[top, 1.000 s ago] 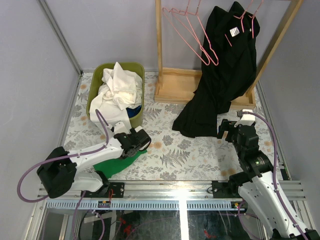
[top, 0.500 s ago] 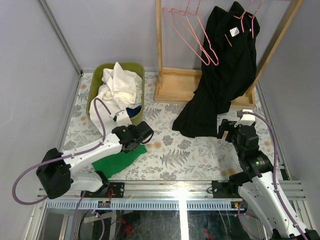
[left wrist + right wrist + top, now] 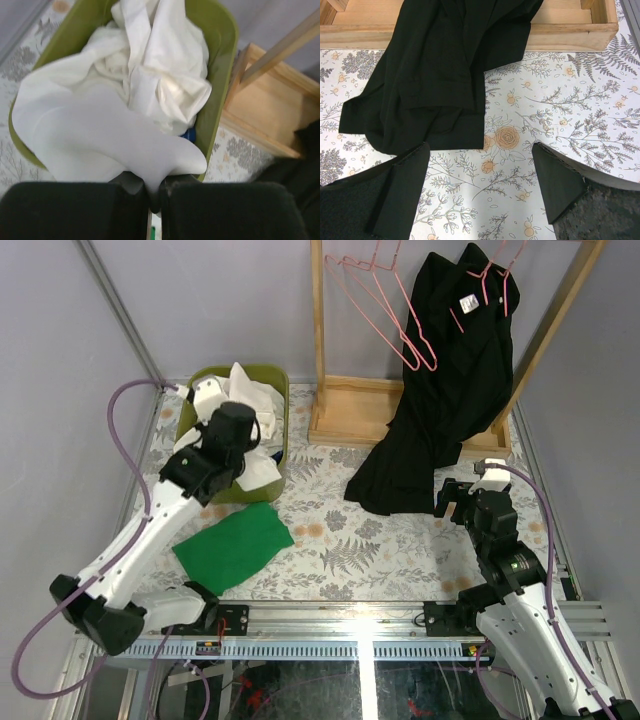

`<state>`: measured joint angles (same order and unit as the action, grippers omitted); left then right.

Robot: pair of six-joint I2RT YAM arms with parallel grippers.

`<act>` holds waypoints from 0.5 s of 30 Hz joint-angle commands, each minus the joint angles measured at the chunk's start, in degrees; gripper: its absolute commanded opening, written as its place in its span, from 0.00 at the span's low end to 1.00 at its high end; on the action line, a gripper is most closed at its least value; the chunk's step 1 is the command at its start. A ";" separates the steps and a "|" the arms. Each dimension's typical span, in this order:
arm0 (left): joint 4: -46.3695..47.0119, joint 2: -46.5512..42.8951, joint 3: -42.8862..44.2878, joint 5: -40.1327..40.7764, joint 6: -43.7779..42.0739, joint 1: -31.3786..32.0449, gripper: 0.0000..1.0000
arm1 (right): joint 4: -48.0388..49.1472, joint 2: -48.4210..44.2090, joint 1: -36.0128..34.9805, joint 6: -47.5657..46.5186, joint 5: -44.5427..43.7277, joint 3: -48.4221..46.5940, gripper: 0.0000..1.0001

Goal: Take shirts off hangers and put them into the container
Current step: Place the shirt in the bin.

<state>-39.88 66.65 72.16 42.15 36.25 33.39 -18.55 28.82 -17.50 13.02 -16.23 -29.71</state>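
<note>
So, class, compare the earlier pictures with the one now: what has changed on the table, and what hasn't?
The left fingers closed on the white shirt and swung away from the green cloth, up over the container, pulling the fabric with them. Unchanged: the right fingers open over the table, the black shirt hanging, the empty hangers.

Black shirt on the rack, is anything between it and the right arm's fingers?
Nothing visible. The right arm's open fingers face the black shirt where its hem trails down, with only the flowered table surface between them.
</note>
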 commanded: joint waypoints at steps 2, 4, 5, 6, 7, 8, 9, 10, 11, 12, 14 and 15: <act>8.37 8.38 11.33 -6.11 -11.18 -5.90 0.00 | 2.63 0.01 0.05 -0.50 -0.03 -0.26 0.91; 8.30 12.10 14.30 -8.81 -10.80 -8.50 0.00 | 2.76 -0.06 0.02 -0.46 0.17 -0.26 0.91; 9.27 13.75 14.71 -9.51 -11.03 -9.32 0.00 | 2.74 -0.09 0.01 -0.46 0.20 -0.26 0.91; 10.08 15.50 14.68 -10.47 -11.33 -10.53 0.00 | 2.58 -0.17 0.02 -0.51 0.13 -0.33 0.91; 9.36 17.28 15.17 -12.18 -11.43 -11.35 0.00 | 2.38 -0.28 0.01 -0.53 0.02 -0.35 0.91; 7.62 19.38 15.99 -13.66 -10.94 -11.78 0.01 | 2.26 -0.38 0.01 -0.67 -0.02 -0.37 0.91; 6.07 21.18 16.10 -15.02 -10.72 -11.84 0.04 | 2.14 -0.56 0.04 -0.67 -0.11 -0.35 0.91; 5.55 22.52 14.94 -16.83 -10.39 -11.84 0.06 | 1.97 -0.74 0.04 -0.63 -0.26 -0.41 0.91; 5.39 23.63 12.99 -18.35 -9.56 -11.85 0.07 | 2.02 -1.00 0.01 -0.67 -0.42 -0.36 0.91; 5.34 24.49 10.44 -19.84 -8.85 -11.81 0.08 | 2.13 -1.25 0.02 -0.76 -0.53 -0.30 0.91; 5.53 25.40 5.71 -23.04 -7.46 -11.85 0.11 | 2.09 -1.55 0.01 -0.74 -0.64 -0.17 0.91; 5.87 25.53 2.63 -24.58 -6.71 -11.84 0.12 | 2.09 -1.51 0.05 -0.65 -0.55 -0.12 0.91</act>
<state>-33.26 90.80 82.39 25.82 27.55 21.50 -18.57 27.97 -17.50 13.02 -16.23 -29.71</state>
